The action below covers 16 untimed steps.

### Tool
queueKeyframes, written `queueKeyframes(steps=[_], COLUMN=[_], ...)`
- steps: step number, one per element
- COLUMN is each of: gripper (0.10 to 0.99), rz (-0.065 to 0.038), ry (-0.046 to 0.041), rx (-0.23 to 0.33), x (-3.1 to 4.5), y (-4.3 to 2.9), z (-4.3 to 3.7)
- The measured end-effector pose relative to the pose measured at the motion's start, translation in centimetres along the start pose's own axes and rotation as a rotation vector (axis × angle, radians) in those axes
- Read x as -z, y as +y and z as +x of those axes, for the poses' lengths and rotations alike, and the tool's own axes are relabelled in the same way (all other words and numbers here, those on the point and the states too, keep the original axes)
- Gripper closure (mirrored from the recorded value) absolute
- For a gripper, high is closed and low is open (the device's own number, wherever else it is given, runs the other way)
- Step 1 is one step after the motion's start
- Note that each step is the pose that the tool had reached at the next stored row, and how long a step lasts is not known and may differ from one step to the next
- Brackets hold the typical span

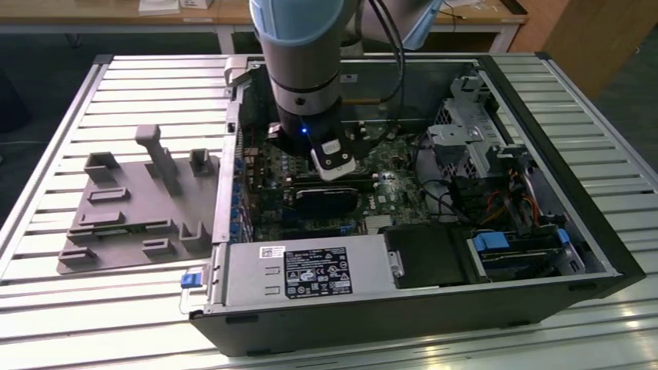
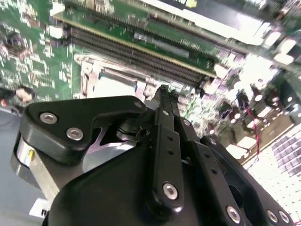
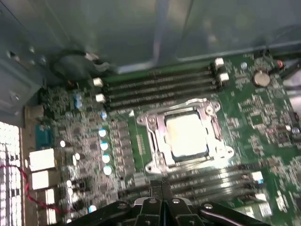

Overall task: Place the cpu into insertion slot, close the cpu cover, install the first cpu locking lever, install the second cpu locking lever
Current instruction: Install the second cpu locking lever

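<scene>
cpu (image 3: 187,135) seated in socket under cpu cover (image 3: 155,123); hand (image 3: 161,200) above, fingers pressed together, empty.

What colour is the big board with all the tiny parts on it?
Green. The board shows best in the first wrist view, around the silvery cpu cover.

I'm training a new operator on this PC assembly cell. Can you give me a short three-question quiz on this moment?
1. True or false: in the first wrist view, the cpu lies in its socket with the cpu cover framing it.
2. In the first wrist view, the gripper fingertips look: A) spread wide B) pressed together C) clamped on the cpu.
3. Fill in: in the exterior view, the grey fixture plate lies on the slatted table to the exterior view's ____ of the computer case.

Key: 1 true; 2 B; 3 left.
</scene>
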<state>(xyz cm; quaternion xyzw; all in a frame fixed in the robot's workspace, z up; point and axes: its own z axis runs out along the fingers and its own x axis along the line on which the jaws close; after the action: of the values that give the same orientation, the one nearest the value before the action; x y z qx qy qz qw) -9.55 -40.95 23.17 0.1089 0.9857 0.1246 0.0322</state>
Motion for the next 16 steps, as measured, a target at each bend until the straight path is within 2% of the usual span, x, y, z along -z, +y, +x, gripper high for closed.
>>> queueKeyframes(steps=[1, 3, 11, 14, 16], gripper=[0.984, 0.984, 0.984, 0.984, 0.984], rz=[0.007, 0.013, 0.02, 0.026, 0.032], ry=[-0.0021, -0.0043, -0.0067, -0.0082, -0.0096], rx=[-0.001, -0.004, -0.008, -0.008, -0.007], x=[-0.01, -0.05, -0.27, -0.41, -0.57], y=[0.02, 0.09, 0.64, 1.14, 1.72], z=[-0.09, -0.41, -2.64, -2.95, -2.98])
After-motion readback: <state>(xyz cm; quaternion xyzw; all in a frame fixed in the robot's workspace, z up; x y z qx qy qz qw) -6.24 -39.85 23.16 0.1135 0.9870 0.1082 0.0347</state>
